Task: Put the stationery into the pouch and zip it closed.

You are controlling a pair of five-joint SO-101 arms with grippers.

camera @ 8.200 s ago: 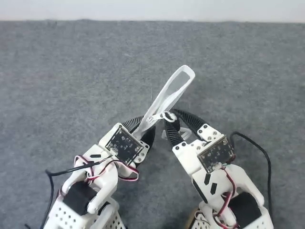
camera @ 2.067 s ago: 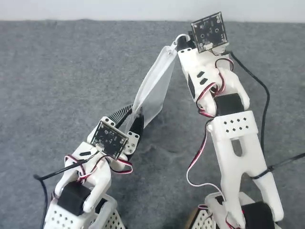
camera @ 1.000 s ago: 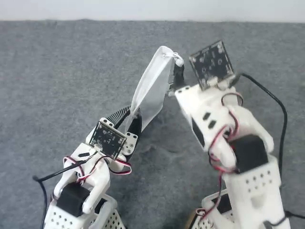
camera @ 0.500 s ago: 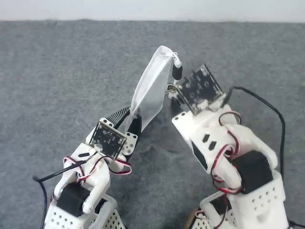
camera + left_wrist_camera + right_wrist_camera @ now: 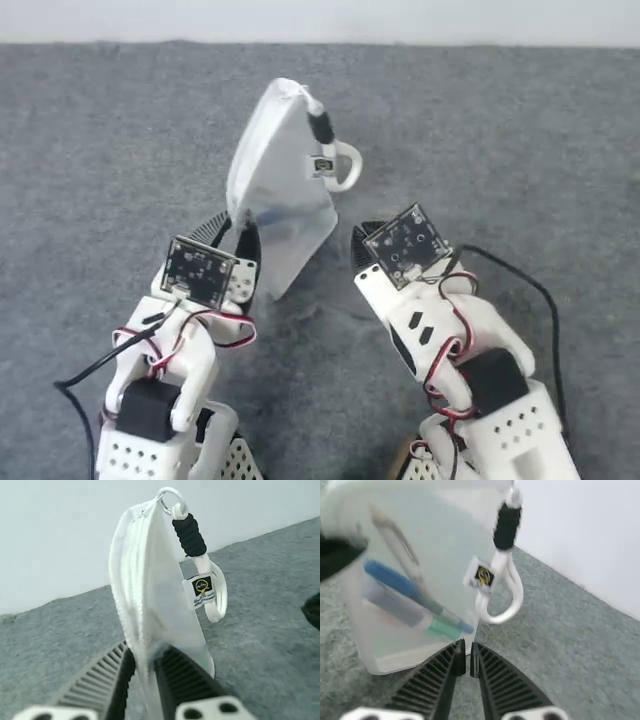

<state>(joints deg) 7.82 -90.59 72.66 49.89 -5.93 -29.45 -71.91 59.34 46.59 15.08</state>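
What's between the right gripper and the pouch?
Only a bare strip of grey mat, seen in the high view; the right gripper is clear of the pouch.

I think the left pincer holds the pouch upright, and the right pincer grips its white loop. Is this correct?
Not quite. The right pincer grips nothing: the right wrist view shows it shut and apart from the loop. The left pincer does hold the pouch upright.
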